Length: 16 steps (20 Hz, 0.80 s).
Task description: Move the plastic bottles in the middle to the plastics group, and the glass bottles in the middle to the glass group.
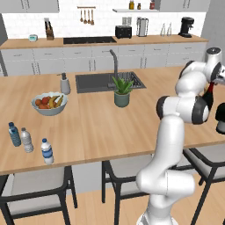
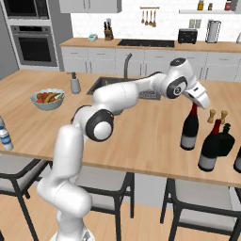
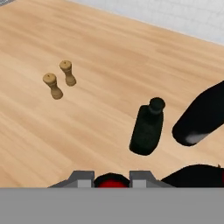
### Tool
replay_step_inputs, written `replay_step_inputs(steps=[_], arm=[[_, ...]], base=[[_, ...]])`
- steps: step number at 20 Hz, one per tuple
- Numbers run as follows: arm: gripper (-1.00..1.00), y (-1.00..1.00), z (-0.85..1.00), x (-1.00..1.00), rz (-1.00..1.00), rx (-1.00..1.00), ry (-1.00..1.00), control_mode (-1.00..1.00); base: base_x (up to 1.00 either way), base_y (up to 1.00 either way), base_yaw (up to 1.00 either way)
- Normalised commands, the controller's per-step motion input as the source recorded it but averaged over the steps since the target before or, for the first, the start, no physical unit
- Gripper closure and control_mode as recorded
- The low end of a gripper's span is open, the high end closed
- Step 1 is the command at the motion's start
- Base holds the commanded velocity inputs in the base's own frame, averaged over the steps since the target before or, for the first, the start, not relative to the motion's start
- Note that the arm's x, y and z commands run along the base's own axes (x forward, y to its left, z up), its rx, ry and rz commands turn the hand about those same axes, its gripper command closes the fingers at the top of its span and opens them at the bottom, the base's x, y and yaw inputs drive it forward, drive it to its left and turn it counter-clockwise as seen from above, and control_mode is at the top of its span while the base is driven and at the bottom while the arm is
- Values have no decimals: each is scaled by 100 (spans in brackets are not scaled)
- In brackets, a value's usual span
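My gripper (image 2: 194,106) is shut on the red foil top of a tall dark wine bottle (image 2: 190,128), which is upright at the counter's right end. In the hand view the red top (image 3: 111,180) sits between the two fingertips (image 3: 83,178). A second red-topped wine bottle (image 2: 210,147) stands just to its right, beside a squat dark bottle (image 2: 226,139) (image 3: 148,127). At the counter's far left, a small blue-capped water bottle with a blue label (image 1: 47,151) stands right of a blue-tinted bottle (image 1: 14,134) and a clear greyish one (image 1: 27,140).
Two wooden shakers (image 2: 212,114) (image 3: 53,85) stand behind the dark bottles. Another dark bottle (image 2: 237,160) sits at the right edge. A fruit bowl (image 1: 49,103), soap dispenser (image 1: 65,83), sink (image 1: 94,81) and potted plant (image 1: 121,91) are on the counter. Stools line its near edge.
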Motion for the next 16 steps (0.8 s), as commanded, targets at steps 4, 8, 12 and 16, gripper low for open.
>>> replay_step_inputs(steps=[4, 8, 12, 16], arm=[[100, 0, -3, 0, 0, 0, 0, -100], [100, 0, -21, 0, 0, 0, 0, -100], [100, 0, -24, 0, 0, 0, 0, -100], [100, -4, -28, 0, 0, 0, 0, -100]], base=[[0, 0, 0], [0, 0, 0], [0, 0, 0], [0, 0, 0]])
